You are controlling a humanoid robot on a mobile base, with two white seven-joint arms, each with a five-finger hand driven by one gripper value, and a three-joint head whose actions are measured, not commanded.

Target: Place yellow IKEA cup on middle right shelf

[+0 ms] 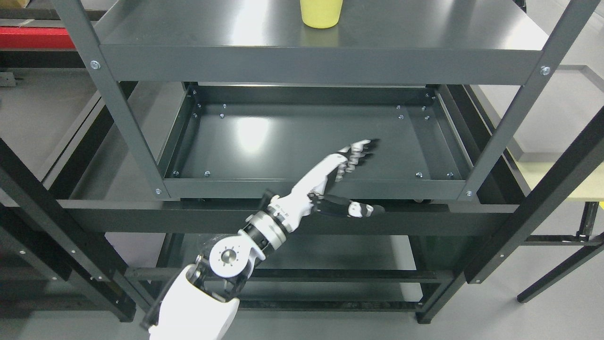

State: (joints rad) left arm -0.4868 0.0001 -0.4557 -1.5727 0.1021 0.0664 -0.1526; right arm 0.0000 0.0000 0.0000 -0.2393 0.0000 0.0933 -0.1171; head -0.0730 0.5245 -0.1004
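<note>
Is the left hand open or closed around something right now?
Open: the left hand has straight fingers, thumb spread apart, holding nothing.

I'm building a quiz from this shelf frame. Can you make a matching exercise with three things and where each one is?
Things:
1. yellow cup
2. left hand
3. tray-like shelf

Places:
A. below the top shelf, nothing standing on it
B. on the top shelf, at the upper edge of the picture
C. in front of the rack, fingers spread, holding nothing

Pairs: 1-B, 2-C, 3-A

No legible text, labels, numbers or signs anywhere
</note>
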